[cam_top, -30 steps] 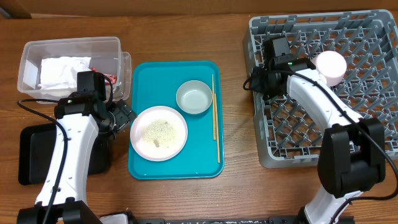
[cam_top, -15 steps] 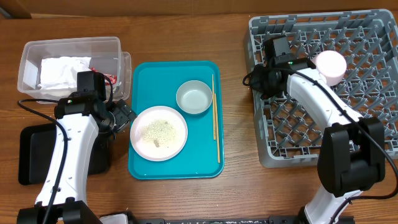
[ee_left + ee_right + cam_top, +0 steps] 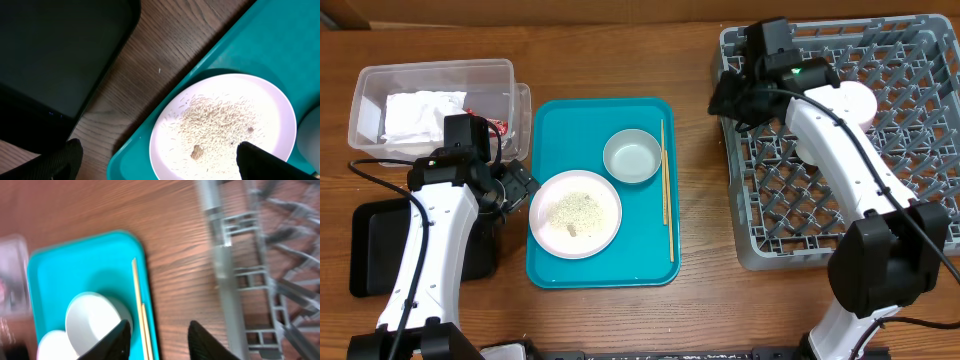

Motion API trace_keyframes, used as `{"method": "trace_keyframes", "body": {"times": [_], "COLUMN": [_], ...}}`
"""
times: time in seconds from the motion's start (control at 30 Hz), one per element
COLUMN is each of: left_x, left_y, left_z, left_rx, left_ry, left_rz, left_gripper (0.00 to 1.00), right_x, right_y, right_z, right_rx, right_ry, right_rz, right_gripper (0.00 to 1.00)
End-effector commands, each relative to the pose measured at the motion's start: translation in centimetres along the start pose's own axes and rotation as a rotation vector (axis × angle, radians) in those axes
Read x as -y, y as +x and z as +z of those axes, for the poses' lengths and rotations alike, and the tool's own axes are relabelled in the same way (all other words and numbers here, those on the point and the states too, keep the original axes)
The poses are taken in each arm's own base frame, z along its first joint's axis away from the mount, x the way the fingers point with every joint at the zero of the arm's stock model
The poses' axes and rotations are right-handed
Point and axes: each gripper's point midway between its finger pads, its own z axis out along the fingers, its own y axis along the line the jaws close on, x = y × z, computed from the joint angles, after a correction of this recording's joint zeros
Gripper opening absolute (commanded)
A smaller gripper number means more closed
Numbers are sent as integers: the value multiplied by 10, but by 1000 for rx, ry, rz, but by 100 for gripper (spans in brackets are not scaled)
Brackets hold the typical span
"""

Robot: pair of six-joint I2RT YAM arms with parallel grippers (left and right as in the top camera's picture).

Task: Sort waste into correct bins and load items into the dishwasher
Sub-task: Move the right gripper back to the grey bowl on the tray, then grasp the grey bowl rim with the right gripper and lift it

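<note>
Napkin (image 3: 420,112) and wrapper (image 3: 498,125) are found in the tub (image 3: 365,90) and the cup (image 3: 865,102) in the rack (image 3: 920,60), while plate (image 3: 575,212) with crumbs (image 3: 578,208), bowl (image 3: 632,156) and chopsticks (image 3: 665,170) are left on the tray (image 3: 650,255); left gripper (image 3: 162,160) is held wide apart, right gripper (image 3: 157,335) partly parted, both empty.

The tray (image 3: 645,255) is smooth teal plastic, the table (image 3: 700,200) grained wood (fairly matt), the dish rack (image 3: 910,90) dull grey plastic.

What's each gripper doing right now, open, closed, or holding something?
Left gripper: open, holding nothing.
Right gripper: open, nothing between its fingers.
</note>
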Motion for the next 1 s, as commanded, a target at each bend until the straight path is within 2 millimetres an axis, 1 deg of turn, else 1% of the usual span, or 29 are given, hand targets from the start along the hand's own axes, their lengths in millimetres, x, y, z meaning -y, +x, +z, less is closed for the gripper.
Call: {"method": "trace_keyframes", "body": {"times": [0.0,0.17,0.27,0.33,0.47,0.53,0.6,0.67,0.7,0.83,0.97], "left_x": [-1,-1,-1,-1,-1,-1,-1,-1,-1,-1,-1], "left_y": [0,0,0,0,0,0,0,0,0,0,0], "left_z": [-1,-1,-1,-1,-1,-1,-1,-1,-1,-1,-1], "left_rx": [-1,-1,-1,-1,-1,-1,-1,-1,-1,-1,-1], "left_ry": [3,3,3,3,3,3,3,3,3,3,3], "left_rz": [-17,-17,-17,-17,-17,-17,-17,-17,-17,-17,-17], "left_gripper": [100,100,100,100,100,100,100,100,100,100,100], "right_x": [-52,-92,-112,-124,-145,-154,-160,-159,-156,-157,-156], "right_y": [24,47,56,65,82,87,91,90,87,85,88], "right_z": [-2,14,32,49,78,88,93,96,98,101,109], "right_rx": [-39,9,53,67,61,71,75,98,125,144,136], "right_ry": [-96,-23,24,35,8,-7,-18,12,53,54,53], "right_rz": [-246,-385,-452,-489,-529,-522,-532,-516,-500,-467,-391], "right_gripper": [43,52,56,58,58,58,57,57,57,56,50]}}
